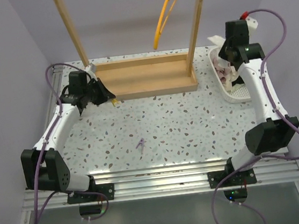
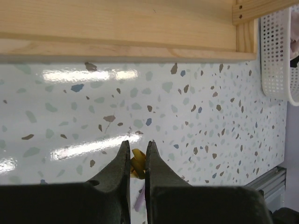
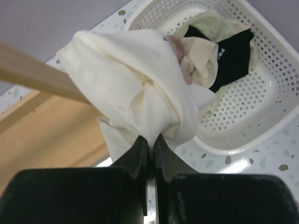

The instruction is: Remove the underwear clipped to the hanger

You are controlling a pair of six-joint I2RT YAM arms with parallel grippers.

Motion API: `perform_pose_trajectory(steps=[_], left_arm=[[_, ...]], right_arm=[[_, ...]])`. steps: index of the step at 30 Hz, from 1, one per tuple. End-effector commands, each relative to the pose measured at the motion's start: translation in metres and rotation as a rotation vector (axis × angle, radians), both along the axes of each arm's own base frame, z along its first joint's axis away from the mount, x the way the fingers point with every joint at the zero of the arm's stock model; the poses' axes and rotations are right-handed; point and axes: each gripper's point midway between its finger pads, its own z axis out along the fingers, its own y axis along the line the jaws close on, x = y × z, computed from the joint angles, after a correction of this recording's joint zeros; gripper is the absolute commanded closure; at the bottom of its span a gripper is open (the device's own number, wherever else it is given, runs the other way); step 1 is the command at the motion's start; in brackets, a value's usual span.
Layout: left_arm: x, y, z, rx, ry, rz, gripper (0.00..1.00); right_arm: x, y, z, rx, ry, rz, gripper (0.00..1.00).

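**Top external view.** The left gripper (image 1: 107, 97) sits well above the speckled table (image 1: 183, 119), with its tips just in front of the near left corner of the wooden rack (image 1: 151, 76) base. A small yellow piece (image 1: 115, 101) shows at the tips. A small purple item (image 1: 141, 144) lies on the table well in front of and to the side of this gripper. The right gripper (image 1: 226, 54) is raised over the far end of the white slotted basket (image 1: 239, 95). Its fingers and part of its load are masked by the wrist. The hanger (image 1: 162, 17) hangs high between the rack posts, well apart from both grippers.

**Left wrist view.** The left gripper (image 2: 138, 144) has its fingers drawn close together. The yellow piece (image 2: 137, 163) spans the narrow gap from one finger to the other. The purple item (image 2: 140, 198) shows through the gap nearer the palm. The rack base runs across ahead of the tips and the basket (image 2: 275, 56) stands ahead to the right.

**Right wrist view.** The right gripper (image 3: 150, 139) is clamped on the underwear (image 3: 135, 84), with its fingers pressed together on the lower folds. The garment bunches just beyond the tips as a wrinkled white bundle. The basket (image 3: 261, 93) lies beyond and to the right, holding black and cream cloths. A rack post crosses behind the bundle to the left.
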Motion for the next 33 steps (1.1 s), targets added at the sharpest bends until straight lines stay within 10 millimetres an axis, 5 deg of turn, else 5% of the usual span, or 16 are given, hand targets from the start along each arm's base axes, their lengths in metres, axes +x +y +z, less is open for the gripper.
perform_pose_trajectory(steps=[1,2,4,5,6,9,10,11,13,18,20,24,29,30,33], left_arm=[[0.023,0.032,0.015,0.046,-0.044,0.070,1.00],[0.031,0.038,0.025,0.048,-0.070,0.086,1.00],[0.046,0.055,0.027,0.055,-0.075,0.127,1.00],[0.054,0.059,0.038,0.052,-0.101,0.133,1.00],[0.060,0.065,0.040,0.051,-0.107,0.145,1.00],[0.081,0.083,0.044,0.066,-0.143,0.179,1.00],[0.088,0.089,0.041,0.076,-0.140,0.194,1.00],[0.093,0.100,0.039,0.087,-0.139,0.224,1.00],[0.109,0.115,0.034,0.102,-0.156,0.261,1.00],[0.134,0.167,0.030,0.244,-0.120,0.394,1.00],[0.145,0.183,0.033,0.306,-0.100,0.445,1.00],[0.135,0.217,0.019,0.444,0.011,0.561,1.00],[0.114,0.231,-0.016,0.513,0.125,0.588,1.00],[0.109,0.234,-0.021,0.534,0.144,0.597,1.00],[0.092,0.240,-0.045,0.553,0.212,0.607,1.00]], right_arm=[[0.018,-0.042,-0.013,0.002,0.059,-0.142,1.00],[0.029,-0.046,0.002,-0.002,0.018,-0.158,1.00],[0.042,-0.078,-0.014,0.008,0.053,-0.239,1.00],[0.048,-0.085,-0.004,0.013,0.028,-0.260,1.00],[0.054,-0.092,-0.025,0.017,0.083,-0.288,1.00],[0.062,-0.113,-0.046,0.029,0.105,-0.338,0.98],[0.069,-0.117,-0.063,0.047,0.133,-0.325,0.67],[0.075,-0.115,-0.076,0.069,0.153,-0.294,0.51],[0.081,-0.107,-0.104,0.116,0.227,-0.242,0.28],[0.079,-0.080,-0.092,0.202,0.161,-0.129,0.16],[0.061,-0.067,-0.084,0.208,0.144,-0.089,0.10],[0.035,-0.050,-0.079,0.183,0.152,0.002,0.05],[0.000,-0.025,-0.085,0.248,0.156,0.081,0.03],[-0.002,-0.013,-0.067,0.274,0.087,0.128,0.02],[-0.016,0.048,-0.065,0.290,0.119,0.330,0.02]])
